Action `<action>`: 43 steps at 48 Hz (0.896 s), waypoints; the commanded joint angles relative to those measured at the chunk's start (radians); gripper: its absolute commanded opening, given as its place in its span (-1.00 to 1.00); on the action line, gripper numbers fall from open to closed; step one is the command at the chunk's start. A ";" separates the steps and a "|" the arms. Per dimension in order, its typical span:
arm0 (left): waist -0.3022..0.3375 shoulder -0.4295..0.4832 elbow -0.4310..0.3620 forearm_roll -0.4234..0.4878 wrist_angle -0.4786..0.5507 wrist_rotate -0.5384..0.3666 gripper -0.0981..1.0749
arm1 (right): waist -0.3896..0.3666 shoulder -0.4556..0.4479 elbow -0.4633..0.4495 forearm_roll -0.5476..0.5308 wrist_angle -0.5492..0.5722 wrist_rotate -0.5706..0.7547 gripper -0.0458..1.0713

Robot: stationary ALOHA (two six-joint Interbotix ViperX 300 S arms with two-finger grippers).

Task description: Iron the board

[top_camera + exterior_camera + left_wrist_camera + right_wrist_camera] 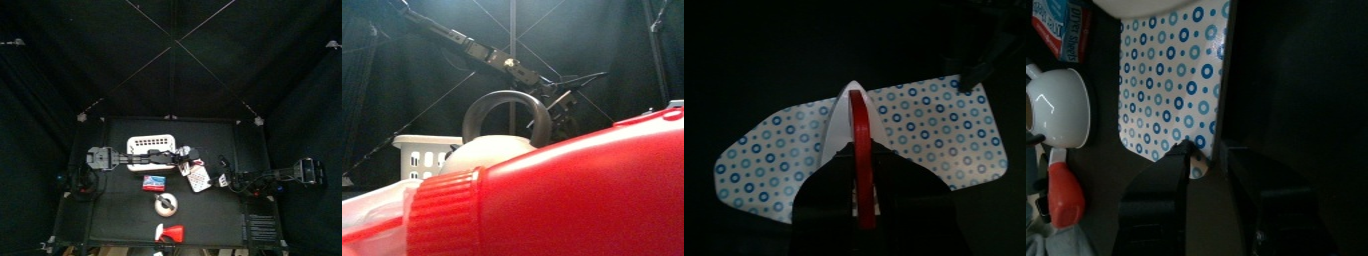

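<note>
while lying flat, board [1170, 80] shows white face, blue ring dots.

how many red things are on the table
1 mostly red: the red bottle at the table's front edge, looming large at the front camera. The small block is partly red; others may be hidden.

Black curtains [54, 60] around black table [120, 205].
</note>
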 commanded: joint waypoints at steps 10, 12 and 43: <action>0.115 -0.015 0.035 0.002 0.012 0.000 -0.05 | -0.002 0.008 -0.002 -0.002 0.009 -0.008 -0.09; 0.120 -0.015 0.035 0.002 0.011 0.000 -0.05 | -0.002 0.006 -0.002 -0.002 0.011 -0.008 -0.09; 0.112 -0.057 0.035 0.000 0.012 0.002 -0.05 | -0.002 0.008 -0.003 -0.002 0.011 -0.008 -0.09</action>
